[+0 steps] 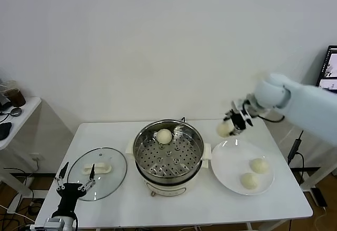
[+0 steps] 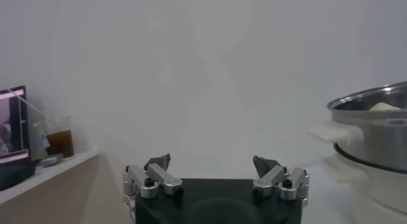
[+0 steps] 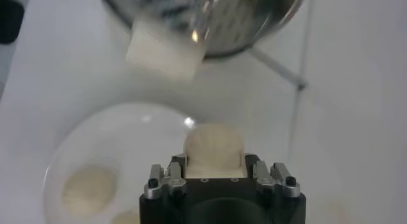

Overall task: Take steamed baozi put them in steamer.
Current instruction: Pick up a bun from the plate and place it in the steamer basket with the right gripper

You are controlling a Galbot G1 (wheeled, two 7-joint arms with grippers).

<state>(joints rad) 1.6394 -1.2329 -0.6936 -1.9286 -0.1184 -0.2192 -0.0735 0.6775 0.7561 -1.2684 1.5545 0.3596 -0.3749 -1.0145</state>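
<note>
This looks like a lab or test room set up as a mock kitchen. A plain white counter (image 1: 131,210) stands against a bare white wall (image 1: 158,41), with no cupboards or stove. At three o'clock a lit computer screen (image 1: 330,68) shows, with cables (image 1: 295,147) hanging to the floor. At nine o'clock a side table (image 1: 21,116) carries a cup of dark drink (image 1: 14,95) and small gadgets.
</note>
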